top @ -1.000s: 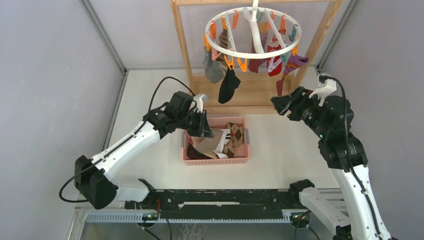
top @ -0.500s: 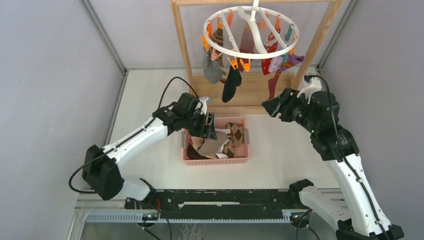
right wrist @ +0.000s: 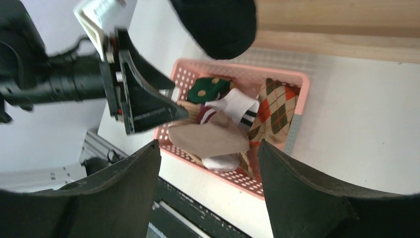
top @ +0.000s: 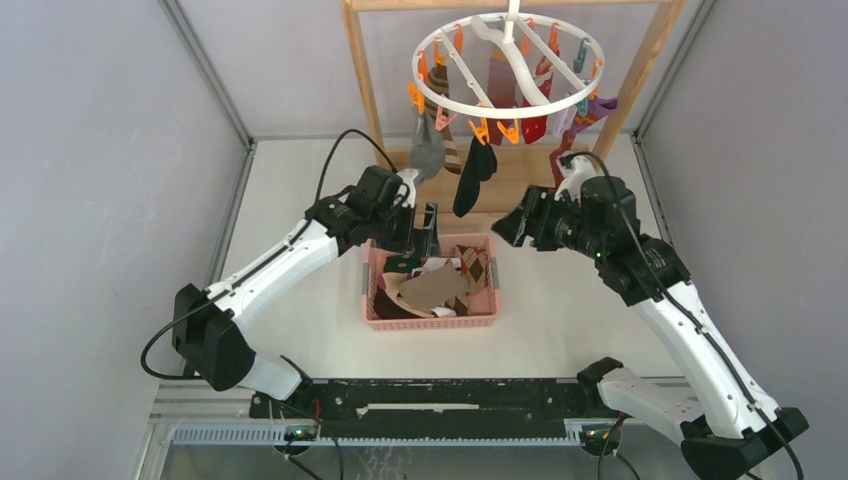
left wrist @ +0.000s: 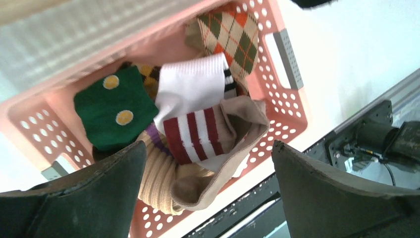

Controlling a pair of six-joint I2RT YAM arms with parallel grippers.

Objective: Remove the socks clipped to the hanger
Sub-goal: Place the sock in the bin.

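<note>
Hanging toe-down from hanger point(top: 452, 103) rim, black sock point(top: 472, 176), long axis vertical, just ahead of right gripper point(right wrist: 208, 145) fingers, spread and empty, left gripper point(left wrist: 205, 148) fingers released wide, over socks point(left wrist: 193, 94) heaped in pink basket point(left wrist: 37, 126)

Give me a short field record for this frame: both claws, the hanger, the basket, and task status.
left claw: open, empty, above the basket
right claw: open, empty, short of the black sock
hanger: hangs on the frame; several socks clipped, among them the black sock and a grey sock
basket: on the table, holds loose socks, including a green sock, an argyle sock and a striped sock
status: unfinished
</note>
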